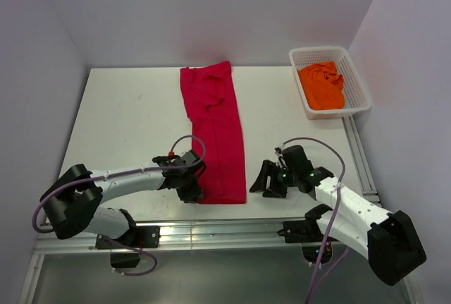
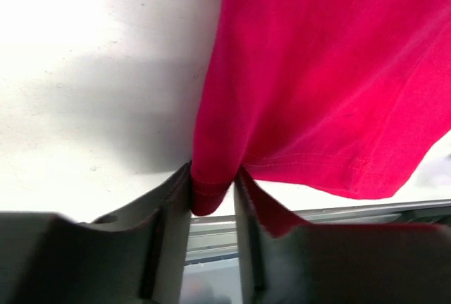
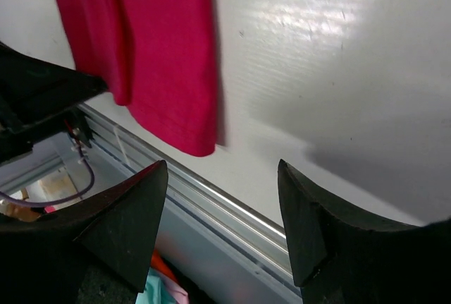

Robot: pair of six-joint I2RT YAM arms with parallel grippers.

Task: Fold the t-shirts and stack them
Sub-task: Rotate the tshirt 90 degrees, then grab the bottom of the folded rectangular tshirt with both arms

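A crimson red t-shirt [image 1: 215,128] lies folded into a long strip down the middle of the white table. My left gripper [image 1: 192,190] is at its near left corner. In the left wrist view the hemmed corner of the red t-shirt [image 2: 324,71] sits pinched between the two grey fingers of the left gripper [image 2: 213,177]. My right gripper [image 1: 264,180] hovers open just right of the strip's near right corner. Nothing is between the dark fingers of the right gripper [image 3: 222,166], and the red t-shirt [image 3: 155,36] is ahead to their left. A bright orange t-shirt [image 1: 322,85] lies crumpled in the basket.
The white mesh basket [image 1: 361,85] stands at the table's far right corner. An aluminium rail [image 1: 211,230] runs along the near edge, close under both grippers. Plain walls close in the left, back and right sides.
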